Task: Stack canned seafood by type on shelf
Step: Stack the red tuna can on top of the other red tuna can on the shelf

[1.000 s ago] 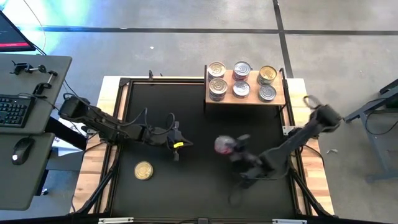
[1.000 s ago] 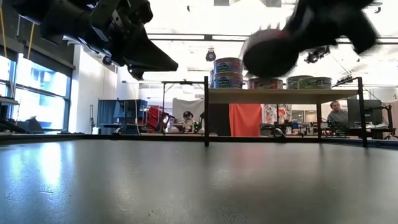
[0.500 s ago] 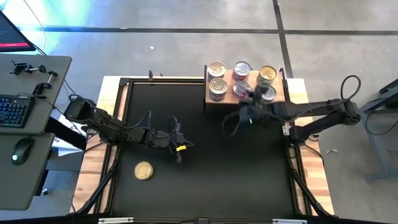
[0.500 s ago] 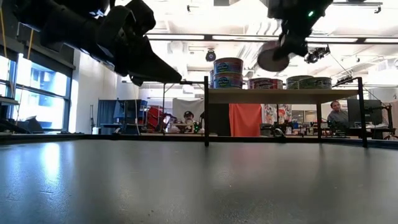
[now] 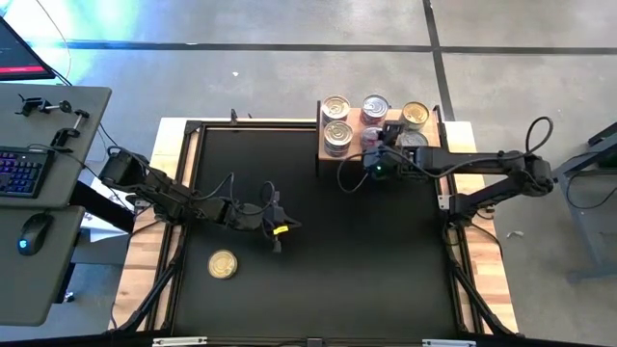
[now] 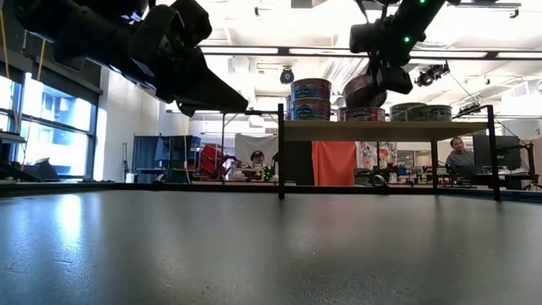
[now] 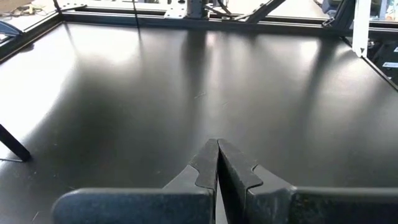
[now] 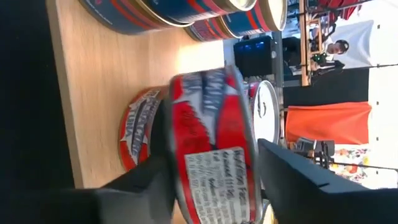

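Observation:
The light-wood shelf [image 5: 436,146] stands at the table's far right, with several tins on it; blue-labelled ones [image 8: 155,12] are stacked two high. My right gripper [image 5: 378,146] is shut on a red-labelled tin [image 8: 214,149] just above another red tin [image 8: 138,132] that rests flat on the shelf board. In the low view the held tin [image 6: 364,89] hovers over the shelf's middle stack [image 6: 362,113]. One gold-topped tin [image 5: 223,263] lies flat on the table near the left. My left gripper [image 5: 276,227] is shut and hovers over the table's middle, touching nothing. My right gripper pinches the red tin between its two fingers, one finger [image 8: 146,183] at the tin's bottom end and the other [image 8: 292,177] at its lid end. The fingers come roughly level from the table's near side. The tin is lifted clear and slightly tilted above the red tin on the shelf.
The shelf's black posts [image 6: 280,148] rise at its corners. Bare black tabletop [image 7: 186,93] spreads ahead of the left gripper. A desk with keyboard and mouse [image 5: 24,173] stands left of the table. People sit in the room beyond [image 6: 460,154].
My right gripper has carried the red tin from above the table's middle up and toward the far edge, to the shelf, then lowered it close over the red tin there. The left gripper has stayed almost still.

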Robot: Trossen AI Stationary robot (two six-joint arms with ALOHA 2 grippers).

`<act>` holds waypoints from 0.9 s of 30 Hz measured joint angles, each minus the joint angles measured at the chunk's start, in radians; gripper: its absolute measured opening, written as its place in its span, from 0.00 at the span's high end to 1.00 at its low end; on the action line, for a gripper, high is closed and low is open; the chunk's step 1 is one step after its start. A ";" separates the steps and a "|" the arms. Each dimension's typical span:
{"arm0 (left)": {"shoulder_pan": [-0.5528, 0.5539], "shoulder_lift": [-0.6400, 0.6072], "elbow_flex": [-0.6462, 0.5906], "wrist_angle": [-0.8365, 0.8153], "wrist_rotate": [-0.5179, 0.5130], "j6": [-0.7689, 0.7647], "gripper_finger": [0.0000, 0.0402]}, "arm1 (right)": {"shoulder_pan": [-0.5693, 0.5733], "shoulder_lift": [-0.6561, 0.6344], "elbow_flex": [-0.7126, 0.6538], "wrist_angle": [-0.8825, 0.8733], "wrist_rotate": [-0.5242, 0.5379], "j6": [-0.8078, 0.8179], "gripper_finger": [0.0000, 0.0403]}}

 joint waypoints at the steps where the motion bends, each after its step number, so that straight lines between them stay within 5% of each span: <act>1: 0.000 0.000 0.000 0.000 0.000 0.000 1.00 | 0.002 0.000 0.000 0.000 0.000 -0.002 0.48; 12: 0.000 0.000 0.000 0.002 0.000 0.000 1.00 | 0.013 0.000 0.000 -0.005 0.004 -0.057 0.21; 27: 0.000 0.000 0.000 0.014 0.000 0.000 1.00 | 0.013 -0.029 0.000 -0.083 -0.009 0.001 0.19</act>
